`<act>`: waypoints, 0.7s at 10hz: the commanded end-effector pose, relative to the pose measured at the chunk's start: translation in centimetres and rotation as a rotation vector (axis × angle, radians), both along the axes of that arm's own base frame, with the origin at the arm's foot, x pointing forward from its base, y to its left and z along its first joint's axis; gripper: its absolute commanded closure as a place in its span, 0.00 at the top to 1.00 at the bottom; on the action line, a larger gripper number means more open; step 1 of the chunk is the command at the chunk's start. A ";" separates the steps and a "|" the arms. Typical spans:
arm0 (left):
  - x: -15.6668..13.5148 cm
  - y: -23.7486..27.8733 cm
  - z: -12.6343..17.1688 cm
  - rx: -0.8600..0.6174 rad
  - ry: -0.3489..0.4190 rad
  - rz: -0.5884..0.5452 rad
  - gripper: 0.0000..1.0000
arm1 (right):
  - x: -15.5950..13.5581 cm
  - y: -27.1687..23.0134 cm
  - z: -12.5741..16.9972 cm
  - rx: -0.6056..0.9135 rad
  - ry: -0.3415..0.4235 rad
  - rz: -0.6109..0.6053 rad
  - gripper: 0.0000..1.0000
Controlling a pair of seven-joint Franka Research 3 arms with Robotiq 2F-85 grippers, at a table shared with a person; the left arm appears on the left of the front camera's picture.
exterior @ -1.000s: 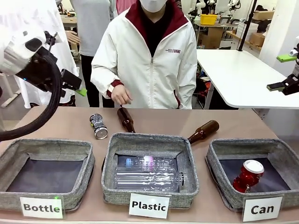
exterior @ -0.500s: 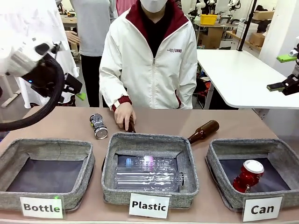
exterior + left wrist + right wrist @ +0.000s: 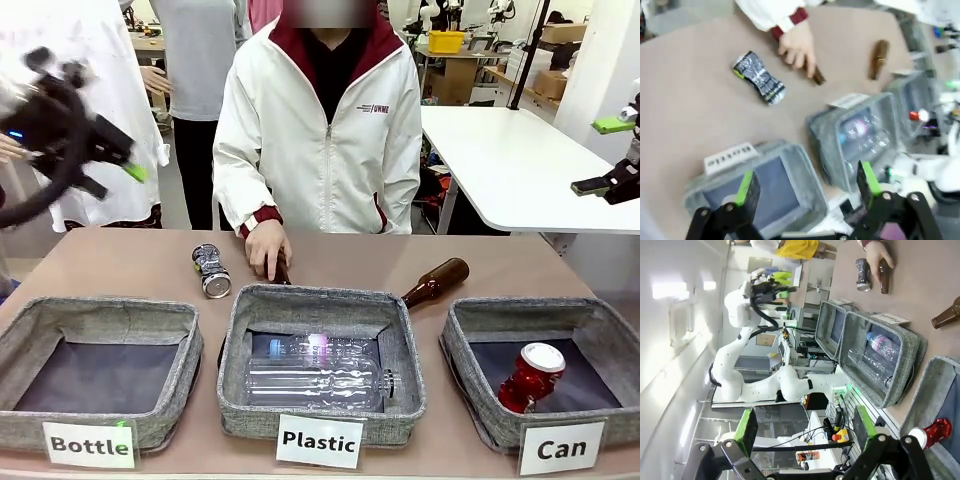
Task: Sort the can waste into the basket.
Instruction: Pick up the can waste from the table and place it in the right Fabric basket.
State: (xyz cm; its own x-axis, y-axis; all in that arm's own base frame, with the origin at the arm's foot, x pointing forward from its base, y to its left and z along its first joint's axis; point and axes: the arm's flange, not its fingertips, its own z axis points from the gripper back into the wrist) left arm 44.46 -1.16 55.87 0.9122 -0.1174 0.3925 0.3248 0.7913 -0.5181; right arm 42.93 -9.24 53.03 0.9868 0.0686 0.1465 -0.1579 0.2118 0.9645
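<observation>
A dark, silvery printed can point(image 3: 210, 270) lies on its side on the brown table behind the baskets, also seen in the left wrist view point(image 3: 759, 78). A dented red can point(image 3: 530, 375) with a silver top rests inside the grey basket labelled "Can" point(image 3: 530, 308) at the right; the right wrist view shows the can point(image 3: 935, 431) and the basket's wall point(image 3: 922, 385). My left gripper point(image 3: 118, 160) hovers high at the far left, blurred, and its own view shows it open and holding nothing point(image 3: 806, 185). My right gripper point(image 3: 608, 155) hangs open at the far right, off the table point(image 3: 804, 430).
The "Plastic" basket point(image 3: 320, 300) in the middle holds clear bottles; the "Bottle" basket point(image 3: 100, 310) is at the left. A person's hand point(image 3: 265, 245) rests on a brown bottle just right of the dark can. Another brown bottle point(image 3: 435, 282) lies behind the middle and right baskets.
My left gripper has swung up and to the left, away from the table, and shows blurred. The person's hand came down onto the brown bottle. The right arm stayed still.
</observation>
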 end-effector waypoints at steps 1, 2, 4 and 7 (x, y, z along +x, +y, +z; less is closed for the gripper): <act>-3.9 9.6 0.3 -0.150 0.014 0.071 1.00 | -0.1 -0.2 0.2 -0.007 -0.012 0.014 1.00; -6.3 14.2 -0.4 -0.237 -0.004 0.137 1.00 | -0.1 -0.2 0.2 -0.007 -0.012 0.014 1.00; -10.1 20.4 -2.8 -0.361 -0.045 0.226 1.00 | -0.1 -0.2 0.2 -0.007 -0.012 0.014 1.00; -13.5 28.1 -8.8 -0.582 -0.029 0.312 1.00 | -0.1 -0.2 0.2 -0.007 -0.012 0.014 1.00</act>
State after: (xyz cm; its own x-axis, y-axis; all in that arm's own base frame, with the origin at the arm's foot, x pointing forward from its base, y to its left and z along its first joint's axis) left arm 29.93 26.32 48.45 0.8529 0.4030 0.3319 0.0810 0.5259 -0.8467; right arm 42.92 -9.27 53.04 0.9868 0.0686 0.1466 -0.1580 0.2118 0.9645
